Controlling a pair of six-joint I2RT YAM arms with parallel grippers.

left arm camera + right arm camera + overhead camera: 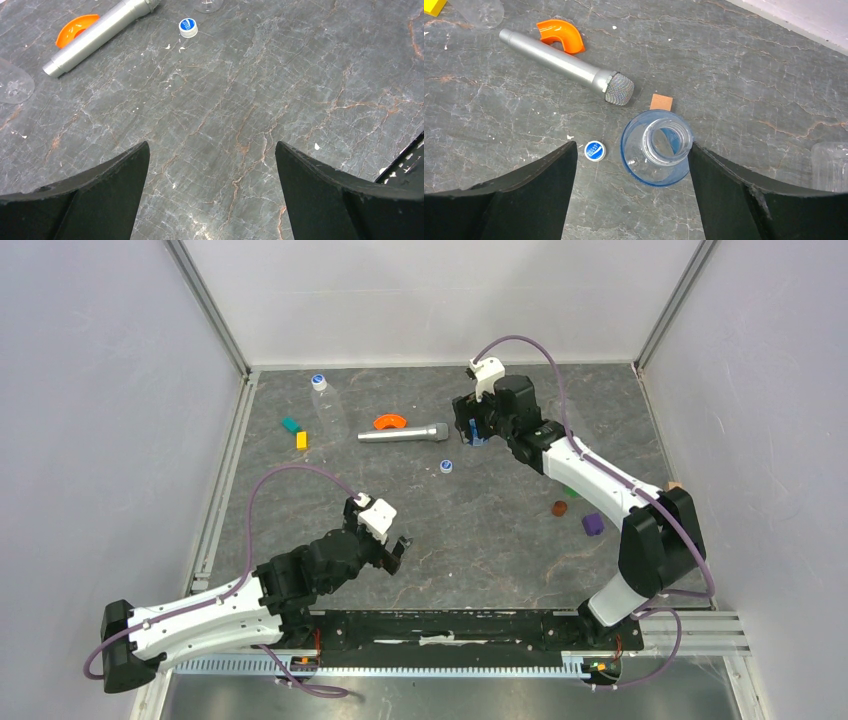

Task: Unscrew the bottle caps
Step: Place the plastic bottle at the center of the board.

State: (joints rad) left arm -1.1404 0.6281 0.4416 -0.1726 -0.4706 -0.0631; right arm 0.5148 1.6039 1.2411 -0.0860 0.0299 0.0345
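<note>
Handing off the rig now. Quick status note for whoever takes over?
Left gripper: open, holding nothing.
Right gripper: open, straddling the upright blue-label bottle.
Done: that bottle is uncapped; the loose cap lies on the table beside it.
Left: the upright bottle at far left has its screwed-on cap in place.
The third bottle is cut off at the right wrist view's edge, so its cap state is unknown; check it.

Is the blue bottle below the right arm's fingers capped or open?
Open: the blue bottle shows a bare mouth; a cap lies beside it.
</note>
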